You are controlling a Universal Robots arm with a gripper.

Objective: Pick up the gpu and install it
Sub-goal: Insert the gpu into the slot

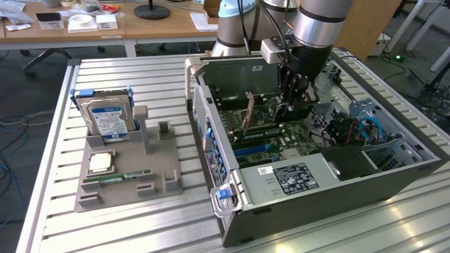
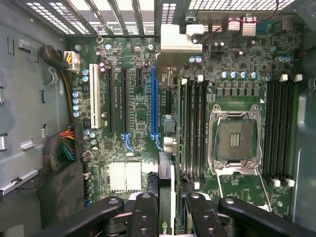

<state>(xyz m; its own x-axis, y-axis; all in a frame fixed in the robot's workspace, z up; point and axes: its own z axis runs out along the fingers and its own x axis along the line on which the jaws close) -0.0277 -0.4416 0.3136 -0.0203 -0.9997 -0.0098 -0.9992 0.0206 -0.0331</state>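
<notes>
I am working inside the open grey metal computer case (image 1: 316, 205) right of centre in the exterior frame, where the black gripper (image 1: 295, 107) hangs over the green motherboard (image 2: 140, 148). In the wrist view the fingers (image 2: 144, 210) are clenched on the gpu (image 2: 166, 170), a thin flat dark card held edge-on. In the exterior view its brownish edge (image 1: 248, 113) shows just to the left of the fingers. The card's line seems to run slightly to one side of the long blue expansion slot (image 2: 154, 89), and I cannot tell how high it rides. I judge that seating it well calls for a small sideways correction, an upright card, and a slow, straight, even press.
</notes>
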